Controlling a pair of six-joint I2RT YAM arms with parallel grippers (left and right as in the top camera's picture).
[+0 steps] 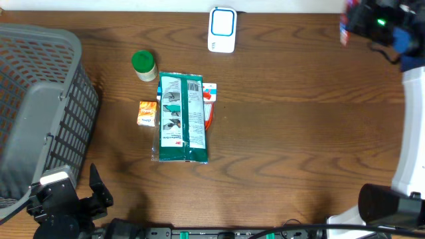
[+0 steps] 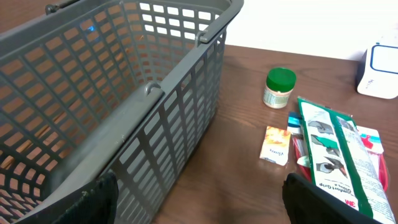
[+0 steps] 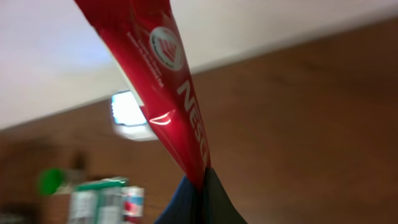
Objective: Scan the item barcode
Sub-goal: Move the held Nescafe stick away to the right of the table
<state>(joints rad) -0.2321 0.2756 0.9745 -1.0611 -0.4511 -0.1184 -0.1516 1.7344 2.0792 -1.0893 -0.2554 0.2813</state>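
My right gripper (image 3: 202,180) is shut on the lower end of a red sachet (image 3: 168,81) with white lettering, which rises up and to the left out of the fingers. In the overhead view the right gripper (image 1: 364,20) is at the table's far right corner, with a bit of the red sachet (image 1: 344,30) showing at its left. The white and blue scanner (image 1: 222,29) stands at the far edge of the table, well left of that gripper; it is blurred as the scanner (image 3: 130,115) in the right wrist view. My left gripper (image 2: 202,205) is open and empty at the near left.
A grey plastic basket (image 1: 40,113) fills the left side, close to the left gripper. Mid-table lie a green-capped jar (image 1: 143,65), a small orange box (image 1: 147,113) and a long green packet (image 1: 181,118) over a red and white item (image 1: 209,93).
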